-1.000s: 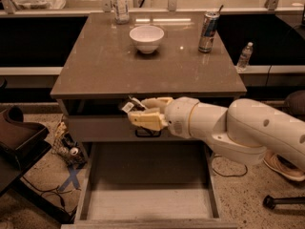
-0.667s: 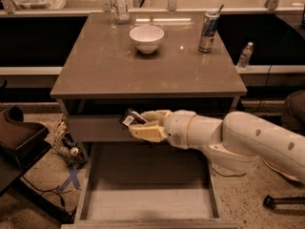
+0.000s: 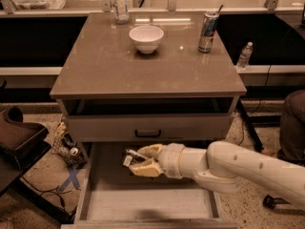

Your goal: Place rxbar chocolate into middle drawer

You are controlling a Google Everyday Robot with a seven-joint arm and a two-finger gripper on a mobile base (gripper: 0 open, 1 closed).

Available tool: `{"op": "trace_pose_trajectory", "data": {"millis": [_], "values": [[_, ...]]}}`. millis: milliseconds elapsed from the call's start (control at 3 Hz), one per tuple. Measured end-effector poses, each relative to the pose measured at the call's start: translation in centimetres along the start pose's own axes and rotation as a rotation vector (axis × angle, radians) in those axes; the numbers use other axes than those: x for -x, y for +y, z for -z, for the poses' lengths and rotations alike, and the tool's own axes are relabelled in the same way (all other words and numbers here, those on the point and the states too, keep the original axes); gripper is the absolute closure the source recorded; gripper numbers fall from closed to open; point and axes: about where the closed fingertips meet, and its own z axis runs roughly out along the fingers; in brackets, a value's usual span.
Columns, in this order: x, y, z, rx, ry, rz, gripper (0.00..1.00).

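The chocolate bar (image 3: pixel 129 158) has come down with the gripper (image 3: pixel 135 161). A moment ago both hung in front of the grey drawer front (image 3: pixel 95 128); now they sit lower, over the open middle drawer (image 3: pixel 143 205). The bar is a thin, flat strip in a dark wrapper with pale print. It is clamped between the two tan, rounded fingers (image 3: pixel 145 170) and held above the drawer's pale, bare floor, not touching it. The smooth white arm (image 3: pixel 238 168) reaches in from the right. The drawer is a wide, shallow box with thin, low walls. Above it, the drawer front carries a dark handle (image 3: pixel 147 133). On the desk (image 3: pixel 105 66), whose brown top is glossy, stand a round white bowl (image 3: pixel 146 37) and a tall metal can (image 3: pixel 208 31).
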Motion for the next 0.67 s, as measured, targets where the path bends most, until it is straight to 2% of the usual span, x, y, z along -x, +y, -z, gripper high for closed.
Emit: {"op": "trace_pose_trajectory", "data": {"millis": [333, 667], "values": [[-4.7, 0.2, -1.8, 0.016, 0.074, 0.03, 1.0], [-11.3, -0.5, -5.4, 0.023, 0.241, 0.103, 1.0]]}}
